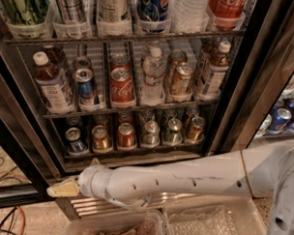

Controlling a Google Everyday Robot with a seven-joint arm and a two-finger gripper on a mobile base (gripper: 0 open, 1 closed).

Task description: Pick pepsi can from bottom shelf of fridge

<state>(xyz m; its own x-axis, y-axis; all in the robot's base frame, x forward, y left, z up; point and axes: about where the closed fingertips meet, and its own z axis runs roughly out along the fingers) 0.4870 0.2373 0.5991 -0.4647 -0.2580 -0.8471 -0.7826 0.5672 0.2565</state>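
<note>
Pepsi can (74,139) sits above the end effector (62,189), apart.

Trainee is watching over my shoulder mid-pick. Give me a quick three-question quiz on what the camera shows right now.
1. True or false: the gripper is level with the cans on the bottom shelf.
2. Which lane of the bottom shelf holds the pepsi can? A: far left. B: middle. C: far right.
3. Fill in: the neighbouring can right beside the pepsi can is ____ in colour.

Key
1. False. The gripper is below the shelf, in front of the ribbed base panel, at the lower left.
2. A.
3. Gold.
</note>
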